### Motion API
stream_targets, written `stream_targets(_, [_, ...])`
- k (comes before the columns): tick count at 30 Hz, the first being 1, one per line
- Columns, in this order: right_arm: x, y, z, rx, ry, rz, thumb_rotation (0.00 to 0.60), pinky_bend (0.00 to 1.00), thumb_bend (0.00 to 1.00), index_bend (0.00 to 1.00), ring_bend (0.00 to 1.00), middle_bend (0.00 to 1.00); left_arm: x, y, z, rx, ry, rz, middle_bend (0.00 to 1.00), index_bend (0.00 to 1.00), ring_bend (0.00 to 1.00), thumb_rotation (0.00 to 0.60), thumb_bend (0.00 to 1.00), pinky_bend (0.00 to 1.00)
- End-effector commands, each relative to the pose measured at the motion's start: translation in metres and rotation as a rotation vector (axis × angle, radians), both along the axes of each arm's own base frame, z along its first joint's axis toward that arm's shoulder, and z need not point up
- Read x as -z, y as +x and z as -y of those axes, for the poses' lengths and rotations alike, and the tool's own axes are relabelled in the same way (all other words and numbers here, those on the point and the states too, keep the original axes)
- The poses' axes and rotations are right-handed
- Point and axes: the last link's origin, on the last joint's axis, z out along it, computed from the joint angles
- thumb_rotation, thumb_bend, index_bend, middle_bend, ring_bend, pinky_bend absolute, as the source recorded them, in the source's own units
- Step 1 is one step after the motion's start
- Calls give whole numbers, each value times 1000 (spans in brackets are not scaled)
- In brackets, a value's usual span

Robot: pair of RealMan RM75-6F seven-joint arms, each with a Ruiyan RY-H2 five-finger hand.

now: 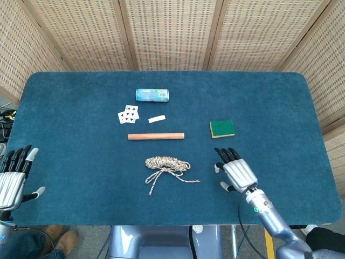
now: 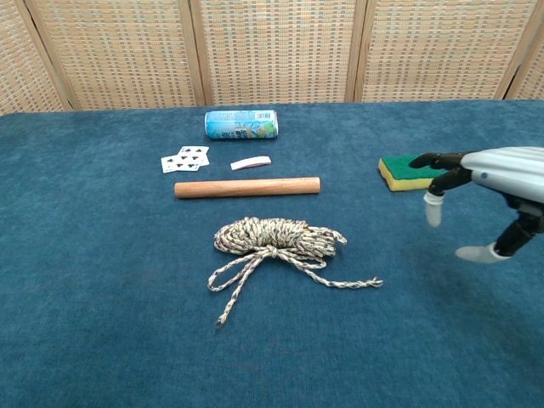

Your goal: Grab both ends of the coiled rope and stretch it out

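The coiled rope (image 1: 167,163) (image 2: 276,238) lies near the table's front middle. One loose end (image 2: 371,283) trails right, and the other (image 2: 223,320) runs toward the front left. My right hand (image 1: 235,169) (image 2: 486,183) hovers open, palm down, to the right of the rope and apart from it. Open too, my left hand (image 1: 13,176) stays at the table's front left edge, far from the rope; the chest view does not show it.
Behind the rope lies a wooden rod (image 1: 156,136). Further back are playing cards (image 1: 128,114), a small white piece (image 1: 157,118) and a blue can (image 1: 152,95) on its side. A green and yellow sponge (image 1: 222,128) sits just beyond my right hand.
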Motion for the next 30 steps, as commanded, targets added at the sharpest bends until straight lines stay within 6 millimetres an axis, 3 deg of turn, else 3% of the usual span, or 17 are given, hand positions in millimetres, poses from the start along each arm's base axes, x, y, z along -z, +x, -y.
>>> stream_targets(1, [24,20,8,-12,22,-23,600,0,277,437,0,0,1,0,0,-3,-4,0,0,0,0,600,0,0])
stream_targets(7, [47,30,10,9,59,-56,600,0,287,440,0,0,2,0,-1,-8,-10,-2,0,0,0,600,0,0])
stream_targets(9, [65,35,12,18,86,-77,600,0,290,442,0,0,2,0,-1,-9,-9,1,0,0,0,600,0,0])
stream_targets(14, [79,41,11,39,100,-92,600,0,291,447,0,0,2,-1,-2,-16,-14,0,0,0,0,600,0,0])
stream_targets(30, [91,38,12,66,110,-109,600,0,328,487,0,0,4,-1,-3,-16,-20,-4,0,0,0,600,0,0])
